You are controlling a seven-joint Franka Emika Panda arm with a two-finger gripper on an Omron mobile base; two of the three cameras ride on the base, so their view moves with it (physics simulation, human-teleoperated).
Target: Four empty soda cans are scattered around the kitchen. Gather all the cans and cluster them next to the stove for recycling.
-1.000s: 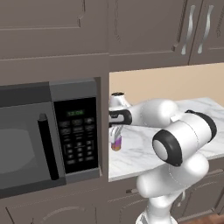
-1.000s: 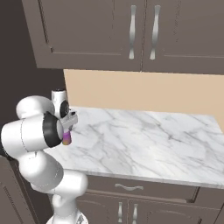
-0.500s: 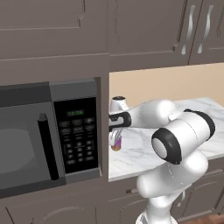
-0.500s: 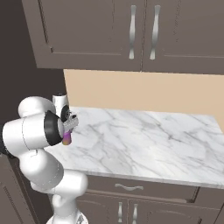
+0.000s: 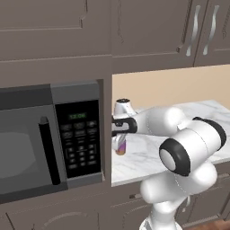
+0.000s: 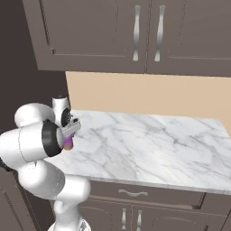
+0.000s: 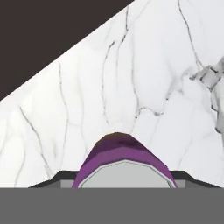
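Purple-pink soda can (image 5: 120, 147) stands upright on the marble counter (image 5: 148, 157), far left end, just right of the microwave (image 5: 49, 134) and its cabinet side. Gripper (image 5: 120, 134) sits directly over the can, jaws down around its top; they look closed on it, but the fingertips are hard to make out. In the right base view the can (image 6: 68, 143) is mostly hidden behind the gripper and wrist. Hand view: silver lid and purple rim (image 7: 124, 164) cut off at the bottom edge, white veined counter beyond.
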